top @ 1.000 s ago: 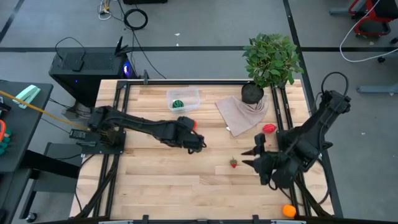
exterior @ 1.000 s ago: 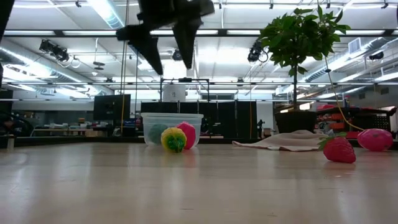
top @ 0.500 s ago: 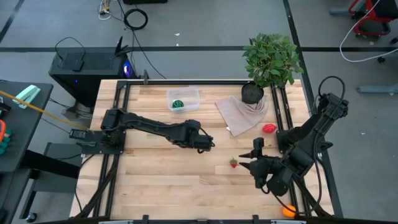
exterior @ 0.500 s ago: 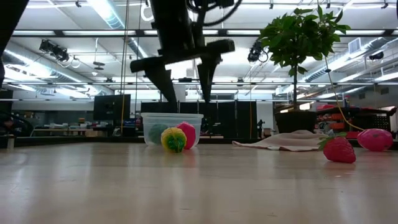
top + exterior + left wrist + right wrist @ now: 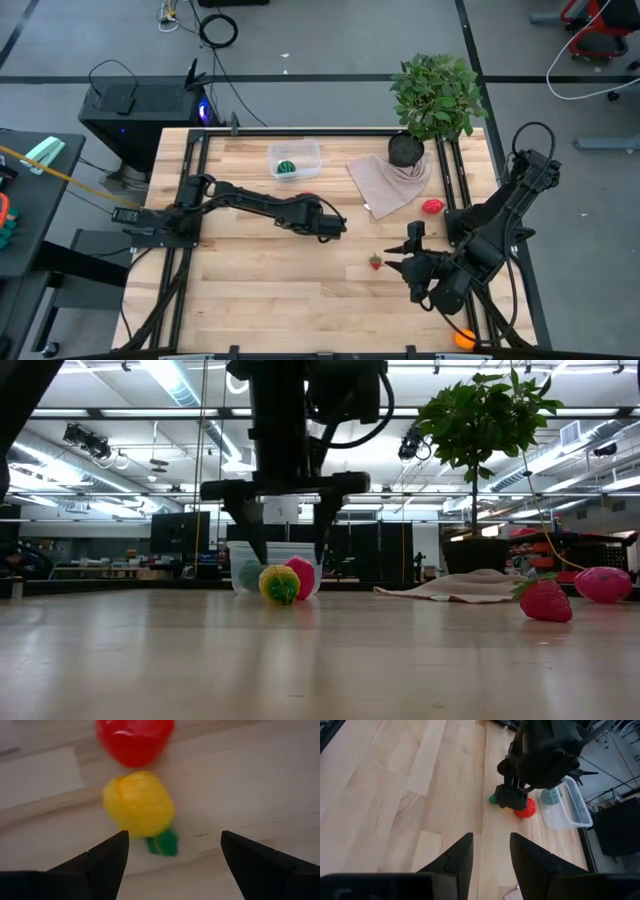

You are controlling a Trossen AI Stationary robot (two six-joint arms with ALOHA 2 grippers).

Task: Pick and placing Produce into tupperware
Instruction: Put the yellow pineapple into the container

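Spread left gripper [image 5: 172,851] hovers above ridged yellow piece [image 5: 138,803] with green leaf.

Both arms are held over the table.
The left end effector [image 5: 283,535] is lowered with fingers spread; the right end effector [image 5: 400,254] is parked, fingers partly apart.

- Robotics lab or workshop hall, by every sign
- Butcher-block desk [image 5: 260,290] bolted into a black metal frame, two dark arms mounted at its sides
- Grey concrete floor around it, taped lines and loose cables [image 5: 215,30] trailing across
- Black computer tower [image 5: 125,105] with a blue light just beside the desk
- Open ceiling with long strip lights [image 5: 170,380] and exposed ducts, dark racks and benches far behind
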